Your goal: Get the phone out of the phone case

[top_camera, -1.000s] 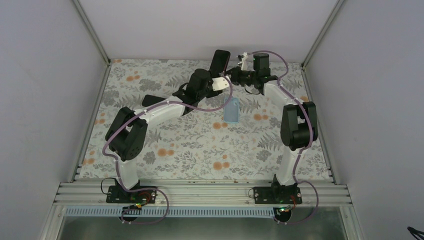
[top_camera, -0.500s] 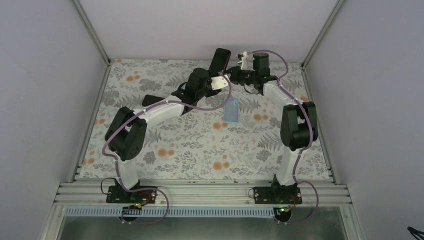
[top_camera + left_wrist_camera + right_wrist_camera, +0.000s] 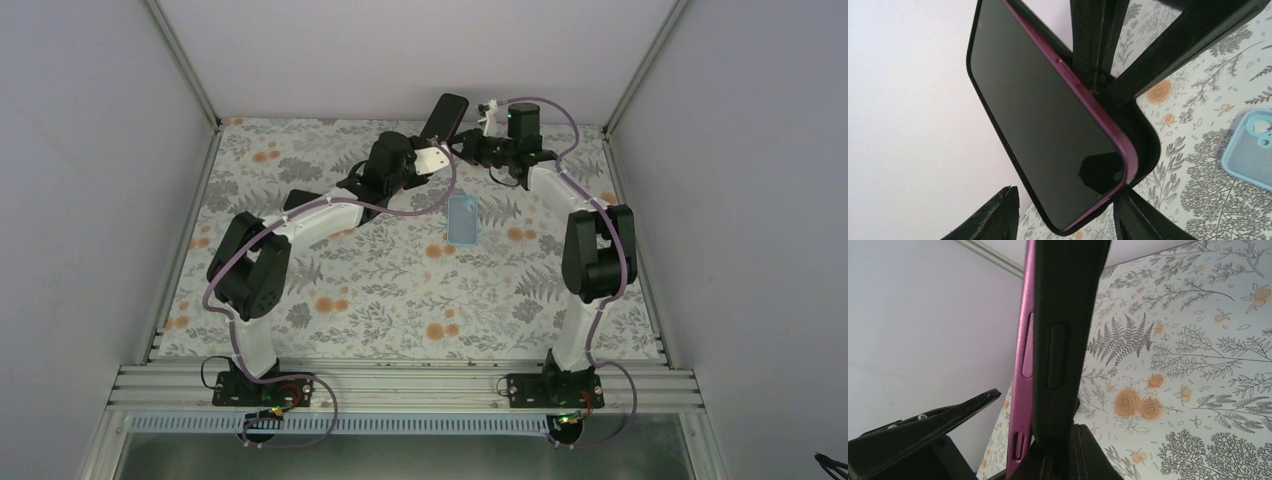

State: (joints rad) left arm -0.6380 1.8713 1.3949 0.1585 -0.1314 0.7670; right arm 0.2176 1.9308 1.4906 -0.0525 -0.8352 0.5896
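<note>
Our right tool is closed on the magenta-edged phone [image 3: 444,113], holding it tilted above the worktop [image 3: 380,290]; the left tool beside it is part open; the light blue phone case [image 3: 462,219] lies flat nearby

Bench [image 3: 400,300] covered in pale floral-print cloth, orange blossoms and grey ferns. One light blue soft rectangular phone case [image 3: 462,219] lies flat on it, about 2 o'clock from bench centre, long side running 12 to 6, well inside all edges.
</note>
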